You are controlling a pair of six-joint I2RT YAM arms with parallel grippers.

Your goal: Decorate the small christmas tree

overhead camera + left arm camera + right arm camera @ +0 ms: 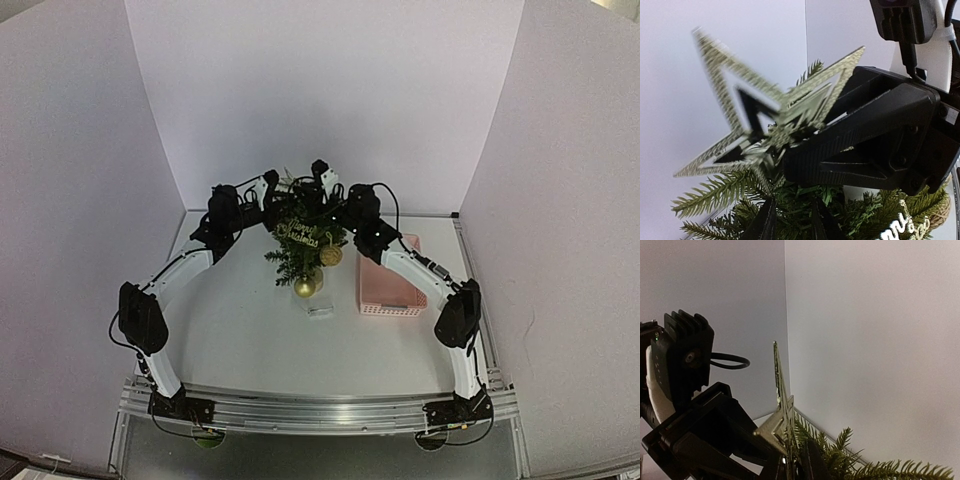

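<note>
Our right pincer (792, 460) has its fingers close on either side of the glitter star's (792, 102) lower edge, and our left pincer (793, 202) straddles the green tip below it; we cannot tell whether either one clamps. Each pincer's black body blocks part of the other wrist's view. The small christmas tree (298, 250) stands upright mid-worktop (250, 330), its long axis vertical with the tip up at the star. It carries a gold bauble (305, 288) and a script sign (300, 235), with a pink basket (392, 290) just to its right

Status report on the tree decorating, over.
Left gripper and right gripper both at the treetop, jaws unclear. Glittery gold star at the tip of the small dark green Christmas tree. Nothing blocking seen; pink plastic basket stands aside.
</note>
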